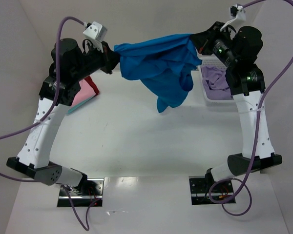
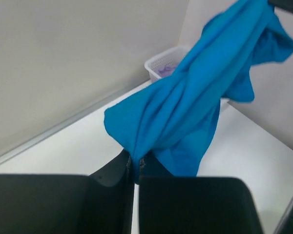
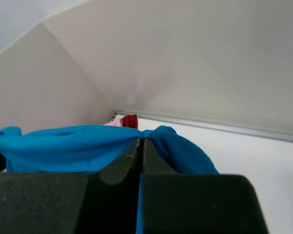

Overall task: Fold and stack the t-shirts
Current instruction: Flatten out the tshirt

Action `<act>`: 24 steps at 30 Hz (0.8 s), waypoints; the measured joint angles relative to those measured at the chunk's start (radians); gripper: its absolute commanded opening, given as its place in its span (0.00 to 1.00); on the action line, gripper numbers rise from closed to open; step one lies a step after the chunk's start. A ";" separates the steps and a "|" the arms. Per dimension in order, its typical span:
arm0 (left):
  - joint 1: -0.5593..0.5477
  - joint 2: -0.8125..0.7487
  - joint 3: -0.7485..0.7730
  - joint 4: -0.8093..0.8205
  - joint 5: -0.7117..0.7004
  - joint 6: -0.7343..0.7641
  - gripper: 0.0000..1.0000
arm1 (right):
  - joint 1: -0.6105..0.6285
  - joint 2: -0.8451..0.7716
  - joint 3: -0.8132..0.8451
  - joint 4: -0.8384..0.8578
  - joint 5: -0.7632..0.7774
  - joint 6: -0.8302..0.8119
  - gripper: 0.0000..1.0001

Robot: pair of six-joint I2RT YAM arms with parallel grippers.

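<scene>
A bright blue t-shirt hangs bunched in the air between my two grippers, above the back of the table. My left gripper is shut on its left end; in the left wrist view the cloth rises from the closed jaws. My right gripper is shut on its right end; the right wrist view shows blue cloth pinched at the fingertips. A pink shirt and a red one lie folded at the left, also visible in the right wrist view. A lavender shirt lies in the basket.
A white mesh basket stands at the back right, under my right arm; it shows in the left wrist view too. White walls enclose the table at the back and sides.
</scene>
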 measured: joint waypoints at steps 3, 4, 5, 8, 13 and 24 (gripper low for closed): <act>-0.004 -0.076 -0.124 0.010 0.041 -0.003 0.00 | 0.001 -0.038 -0.029 0.041 -0.021 0.005 0.10; -0.005 -0.075 -0.139 0.013 0.053 -0.008 0.00 | 0.002 -0.040 -0.032 0.049 -0.033 0.005 0.16; -0.005 -0.075 -0.154 0.018 0.065 -0.014 0.00 | 0.002 -0.040 -0.032 0.056 -0.057 0.007 0.19; -0.005 -0.074 -0.248 0.026 0.093 -0.031 0.00 | -0.003 -0.037 -0.094 0.104 -0.113 0.019 0.30; -0.005 -0.066 -0.306 -0.052 0.092 -0.032 0.00 | -0.010 -0.016 -0.208 0.116 -0.128 0.027 0.22; -0.003 0.027 -0.019 -0.102 0.147 -0.040 0.00 | 0.031 -0.093 -0.518 0.226 -0.248 0.028 0.79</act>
